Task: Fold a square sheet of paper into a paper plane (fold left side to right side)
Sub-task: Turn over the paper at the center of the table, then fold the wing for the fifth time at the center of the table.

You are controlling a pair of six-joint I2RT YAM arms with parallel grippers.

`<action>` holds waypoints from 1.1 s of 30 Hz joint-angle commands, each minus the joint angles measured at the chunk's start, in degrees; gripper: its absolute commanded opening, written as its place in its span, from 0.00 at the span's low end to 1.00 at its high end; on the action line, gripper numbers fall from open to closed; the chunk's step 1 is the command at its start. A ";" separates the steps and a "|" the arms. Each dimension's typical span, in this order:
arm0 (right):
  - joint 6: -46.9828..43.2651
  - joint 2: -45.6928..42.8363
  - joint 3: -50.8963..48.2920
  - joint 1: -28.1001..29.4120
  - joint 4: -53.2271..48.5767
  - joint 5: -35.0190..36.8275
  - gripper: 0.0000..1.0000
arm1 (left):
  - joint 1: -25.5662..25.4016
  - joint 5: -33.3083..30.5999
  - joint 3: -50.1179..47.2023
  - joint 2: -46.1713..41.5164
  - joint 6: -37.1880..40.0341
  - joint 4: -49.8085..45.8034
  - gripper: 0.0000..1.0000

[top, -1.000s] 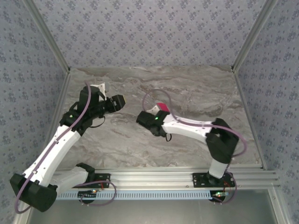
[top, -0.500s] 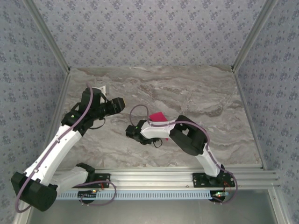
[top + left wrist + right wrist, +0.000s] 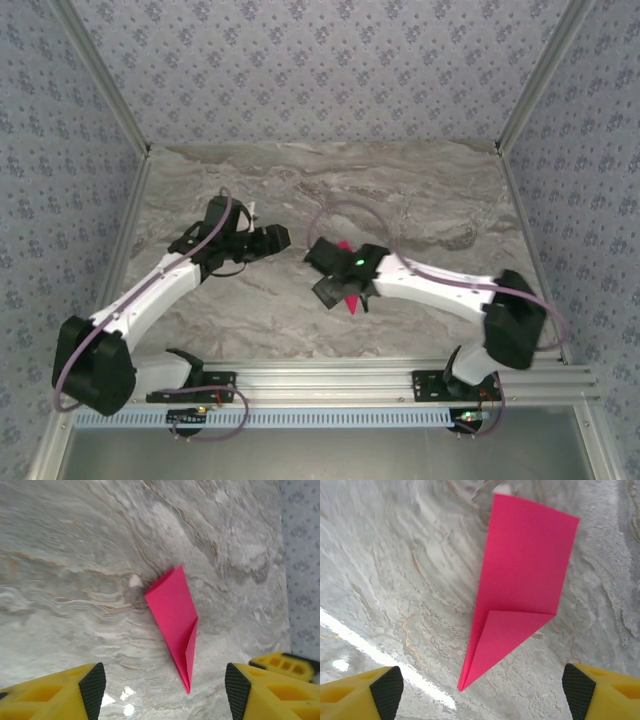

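Observation:
The magenta-pink sheet of paper (image 3: 520, 575) lies flat on the marble table, folded into a narrow dart with one flap turned over near its tip. My right gripper (image 3: 482, 690) hovers over that tip, open, its black pads (image 3: 387, 690) well clear on both sides. From the top, the paper (image 3: 352, 303) pokes out beneath the right gripper (image 3: 338, 290). My left gripper (image 3: 282, 238) sits just left of it, open and holding nothing. In the left wrist view the paper (image 3: 175, 615) points down between the left gripper (image 3: 165, 690) fingers, apart from them.
The marble table (image 3: 430, 200) stretches behind and to the right of both arms. Patterned walls and an aluminium frame (image 3: 520, 110) close it in. A yellow finger of the right gripper (image 3: 282, 662) shows at the lower right of the left wrist view.
The right gripper has opened and let go of the paper, which now lies on the table. The right arm swung back right; the left gripper moved right, closer to the paper.

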 commanded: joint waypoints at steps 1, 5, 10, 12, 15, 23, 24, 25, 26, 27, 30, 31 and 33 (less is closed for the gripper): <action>2.57 -6.52 -7.34 -7.55 9.95 -12.75 0.89 | -2.62 5.06 -1.88 4.54 -3.87 10.79 0.67; 5.31 -15.71 -16.16 -18.00 19.88 -23.61 0.97 | -5.33 5.11 -3.49 11.68 -7.72 19.47 0.66; 12.29 -23.41 -25.00 -29.04 31.68 -35.54 1.00 | -7.22 4.83 -2.76 20.03 -9.72 26.01 0.65; 14.27 -24.77 -27.25 -32.17 34.00 -39.00 1.00 | -7.62 5.39 -1.91 23.03 -10.18 27.65 0.64; 15.03 -25.59 -29.08 -35.47 34.43 -42.66 1.00 | -8.20 6.31 0.04 27.22 -10.53 29.24 0.63; 15.11 -26.86 -30.94 -38.57 33.91 -48.22 1.00 | -9.58 9.25 4.51 36.67 -13.15 34.51 0.57; 15.08 -26.91 -31.06 -38.78 33.86 -48.44 1.00 | -9.70 9.31 5.08 37.43 -13.17 34.52 0.56; 15.07 -26.96 -31.46 -39.14 33.95 -48.92 1.00 | -9.76 9.45 5.64 38.11 -13.25 34.64 0.53; 15.13 -27.00 -31.73 -39.45 34.23 -49.51 1.00 | -9.86 9.59 6.09 38.52 -13.17 34.64 0.50; 15.33 -26.91 -32.12 -39.87 34.74 -49.97 1.00 | -9.80 9.67 6.31 38.83 -13.13 34.65 0.46; 16.26 -25.80 -33.72 -41.04 37.14 -52.33 1.00 | -9.76 9.76 6.64 38.18 -11.85 34.29 0.27; 16.59 -24.80 -34.34 -41.64 38.66 -53.48 1.00 | -9.77 9.75 6.69 37.65 -11.06 33.94 0.22; 16.71 -21.97 -35.33 -42.31 41.78 -56.23 0.99 | -9.62 9.84 6.43 36.52 -9.67 33.32 0.14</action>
